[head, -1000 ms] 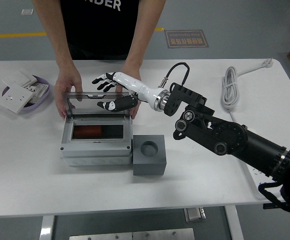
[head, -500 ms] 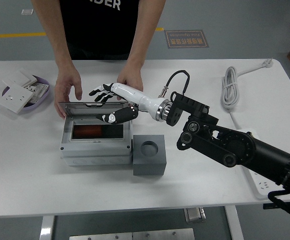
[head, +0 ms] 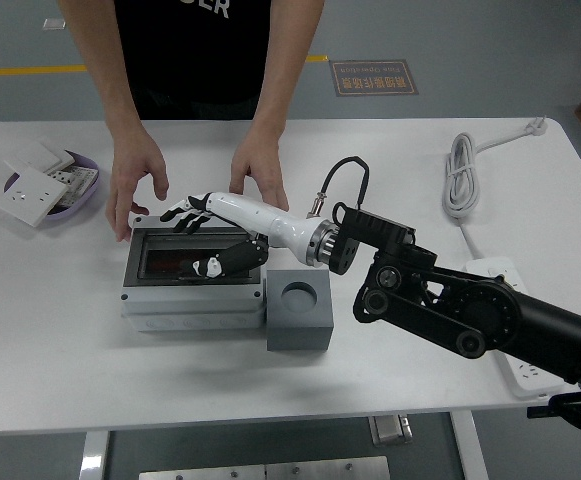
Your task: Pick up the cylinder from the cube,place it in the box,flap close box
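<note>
The red cylinder [head: 175, 263] lies inside the grey box [head: 192, 278], its long axis running left to right along the box, seen dimly through the transparent flap [head: 185, 255] that lies down flat over the opening. The right hand [head: 210, 235] rests on top of that flap with its fingers spread and grasping nothing, fingertips toward the far left corner and the thumb [head: 220, 264] lying over the near side. The left arm is out of view.

Just to the right of the box, touching it, stands the dark grey cube [head: 298, 309], its round socket facing up and empty.

The white table [head: 270, 385] stands on a grey floor with a yellow line and a printed floor mat beyond its far edge. A person stands at the far side, both hands [head: 135, 180] close to the far rim of the box.

At the far left a purple bowl [head: 12, 184] holds white wall switches [head: 36, 183]. At the far right lies a coiled white cable [head: 463, 175], and a white power strip [head: 523, 365] lies partly under the arm.
</note>
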Controlling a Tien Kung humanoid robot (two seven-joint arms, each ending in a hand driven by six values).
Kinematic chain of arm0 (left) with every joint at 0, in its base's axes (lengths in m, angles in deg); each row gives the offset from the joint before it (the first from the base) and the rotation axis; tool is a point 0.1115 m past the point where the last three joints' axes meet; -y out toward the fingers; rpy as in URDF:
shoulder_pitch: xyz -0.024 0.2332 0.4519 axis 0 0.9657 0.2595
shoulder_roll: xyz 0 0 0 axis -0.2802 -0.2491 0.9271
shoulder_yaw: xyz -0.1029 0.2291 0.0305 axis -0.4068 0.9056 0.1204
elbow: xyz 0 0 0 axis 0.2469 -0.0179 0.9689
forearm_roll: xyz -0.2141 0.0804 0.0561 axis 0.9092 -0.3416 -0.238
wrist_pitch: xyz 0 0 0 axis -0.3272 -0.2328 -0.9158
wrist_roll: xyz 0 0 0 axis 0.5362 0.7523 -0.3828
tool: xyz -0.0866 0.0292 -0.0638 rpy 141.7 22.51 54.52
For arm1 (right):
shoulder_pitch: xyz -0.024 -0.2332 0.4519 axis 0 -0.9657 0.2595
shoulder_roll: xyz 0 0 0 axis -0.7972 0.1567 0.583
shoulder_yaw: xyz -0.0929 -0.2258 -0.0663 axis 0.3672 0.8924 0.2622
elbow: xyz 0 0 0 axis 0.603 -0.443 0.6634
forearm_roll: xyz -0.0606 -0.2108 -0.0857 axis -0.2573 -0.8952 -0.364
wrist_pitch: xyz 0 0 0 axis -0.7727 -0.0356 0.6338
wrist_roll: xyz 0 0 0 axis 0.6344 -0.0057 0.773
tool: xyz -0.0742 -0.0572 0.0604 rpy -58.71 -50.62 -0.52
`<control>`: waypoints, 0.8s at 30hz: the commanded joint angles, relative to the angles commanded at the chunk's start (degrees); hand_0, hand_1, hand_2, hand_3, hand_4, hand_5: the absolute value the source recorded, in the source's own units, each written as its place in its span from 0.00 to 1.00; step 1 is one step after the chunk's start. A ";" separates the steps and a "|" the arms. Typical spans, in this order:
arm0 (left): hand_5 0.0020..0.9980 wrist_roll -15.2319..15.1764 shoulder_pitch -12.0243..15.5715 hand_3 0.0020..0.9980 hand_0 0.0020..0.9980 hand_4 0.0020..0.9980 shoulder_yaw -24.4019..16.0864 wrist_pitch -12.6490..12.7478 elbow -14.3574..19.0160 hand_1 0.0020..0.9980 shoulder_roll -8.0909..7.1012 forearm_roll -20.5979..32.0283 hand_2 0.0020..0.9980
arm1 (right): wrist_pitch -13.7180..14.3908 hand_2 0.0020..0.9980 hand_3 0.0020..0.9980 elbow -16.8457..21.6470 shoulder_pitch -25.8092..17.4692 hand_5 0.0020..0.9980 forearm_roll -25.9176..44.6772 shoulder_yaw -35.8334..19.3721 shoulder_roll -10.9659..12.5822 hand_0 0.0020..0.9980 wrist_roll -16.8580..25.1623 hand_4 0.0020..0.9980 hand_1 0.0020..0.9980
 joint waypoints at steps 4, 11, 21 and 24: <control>0.00 0.01 -0.05 0.95 0.92 0.00 -0.09 0.03 0.00 0.85 -0.01 -0.08 0.86 | -0.53 0.74 0.80 0.37 -0.35 0.24 -0.27 -0.34 0.45 0.80 -0.33 0.70 0.71; 0.00 0.12 0.04 0.95 0.92 0.00 -0.27 0.11 0.00 0.85 0.05 -0.06 0.86 | 0.06 0.73 0.79 0.05 -2.55 0.24 1.69 -6.62 2.69 0.79 0.04 0.70 0.70; 0.00 0.15 0.21 0.95 0.92 0.00 -0.27 0.17 0.00 0.85 0.28 0.17 0.86 | 2.53 0.74 0.79 -2.05 -9.48 0.25 -1.50 -20.56 5.05 0.79 -0.15 0.70 0.71; 0.00 0.10 0.21 0.95 0.92 0.00 -0.22 0.16 0.00 0.85 0.37 0.26 0.86 | 3.03 0.74 0.79 -2.25 -11.46 0.25 -3.77 -24.35 5.21 0.79 -0.63 0.70 0.71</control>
